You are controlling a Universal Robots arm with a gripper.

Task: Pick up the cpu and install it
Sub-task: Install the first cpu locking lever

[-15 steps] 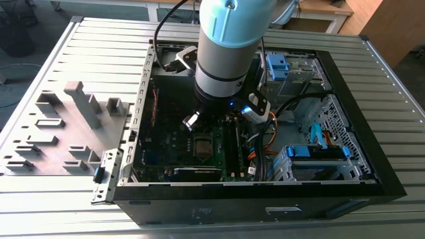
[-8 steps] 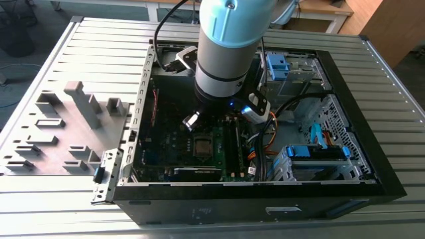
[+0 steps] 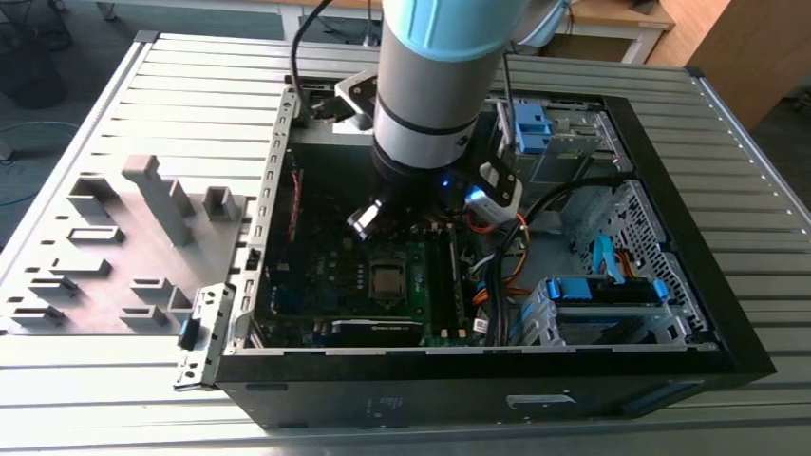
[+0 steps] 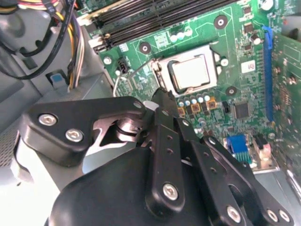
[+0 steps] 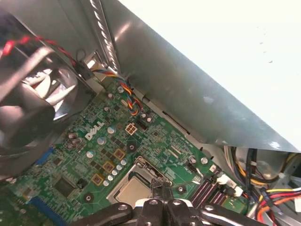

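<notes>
- Presently seated: cpu (image 4: 190, 73), silver-grey top up, lying flat inside the socket frame (image 4: 162, 70) on the green motherboard (image 4: 235, 56); also visible in the first wrist view (image 5: 134, 190).
- Gripper (image 4: 162, 94): poised just above the socket edge, jaws drawn together with nothing between them.
- Computer case (image 3: 709, 313): lying open on the slatted surface (image 3: 127, 399), arm reaching down inside.
- Fixture tray (image 3: 114, 256): grey blocks, right beside the case, at the exterior view's left.
- Handling note, by judgement: keep descent vertical, avoid dragging the tip across the chip; mind the loose retention wire (image 4: 129, 75) beside the socket.
</notes>
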